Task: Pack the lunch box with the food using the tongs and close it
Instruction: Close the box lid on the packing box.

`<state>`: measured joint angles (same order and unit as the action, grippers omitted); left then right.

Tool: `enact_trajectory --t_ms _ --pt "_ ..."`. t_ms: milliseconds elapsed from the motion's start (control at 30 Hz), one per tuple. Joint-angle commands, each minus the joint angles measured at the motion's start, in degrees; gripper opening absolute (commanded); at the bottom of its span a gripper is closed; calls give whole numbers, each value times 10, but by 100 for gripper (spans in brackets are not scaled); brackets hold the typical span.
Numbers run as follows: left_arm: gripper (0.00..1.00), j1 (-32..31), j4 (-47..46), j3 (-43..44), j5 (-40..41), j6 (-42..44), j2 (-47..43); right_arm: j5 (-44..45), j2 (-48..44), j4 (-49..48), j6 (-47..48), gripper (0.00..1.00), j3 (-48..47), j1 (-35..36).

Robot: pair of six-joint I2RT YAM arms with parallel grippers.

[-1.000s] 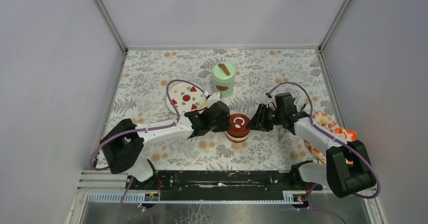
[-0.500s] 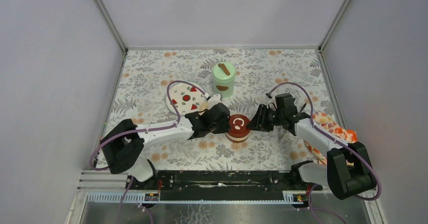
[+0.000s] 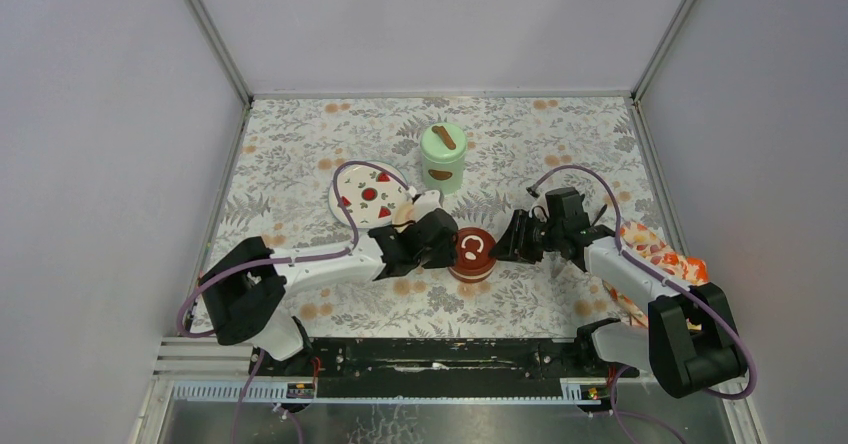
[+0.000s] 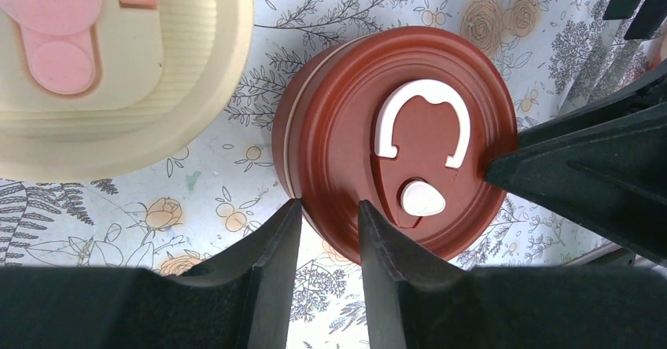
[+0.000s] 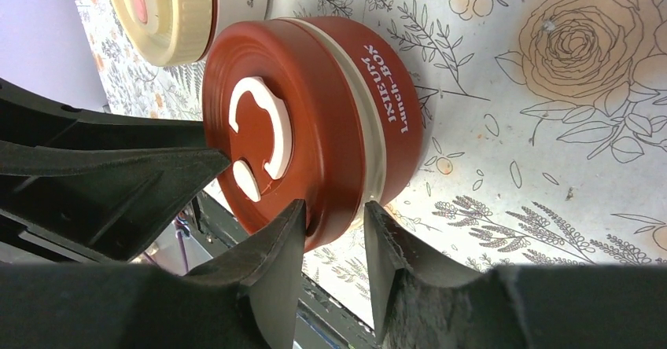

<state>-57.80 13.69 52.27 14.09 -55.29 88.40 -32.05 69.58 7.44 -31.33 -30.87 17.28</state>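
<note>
Dark-red-lidded bowl (image 3: 472, 252) sat upright on the floral desk (image 3: 560, 144), near the middle, between both tools. White handle ring on its lid faced up. Left tool (image 4: 329, 207) came at it from the left. Jaws were narrow, closed on the lid rim, with one finger on the lid top and the other against the bowl's side. Right tool (image 5: 334, 211) came from the opposite side with the same grip, narrow, one finger over the lid and one down the side wall beside the "Lunch Box" print. The two tools faced each other across the lid, fingertips apart. Cream-lidded bowl (image 4: 118, 66) stood just beside the red one, on the far-left side, not touching. White fruit-print plate (image 3: 362, 192) lay behind the left tool. Mint-green jar (image 3: 443, 157), lid on, stood farther back, well apart. Orange-patterned cloth (image 3: 655, 249) lay by the right arm.
</note>
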Motion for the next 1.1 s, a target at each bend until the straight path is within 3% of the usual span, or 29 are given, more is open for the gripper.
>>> enact_trajectory --t_ms 0,500,1067 --pt "39 -9 -15 3 22 10 -8 9 -7 -7 9 39 4 7" --pt "38 -43 -22 12 66 31 -23 -3 -8 -20 9 33 15 7" --pt "39 -64 -44 -10 85 39 -20 6 1 -42 17 33 34 22"
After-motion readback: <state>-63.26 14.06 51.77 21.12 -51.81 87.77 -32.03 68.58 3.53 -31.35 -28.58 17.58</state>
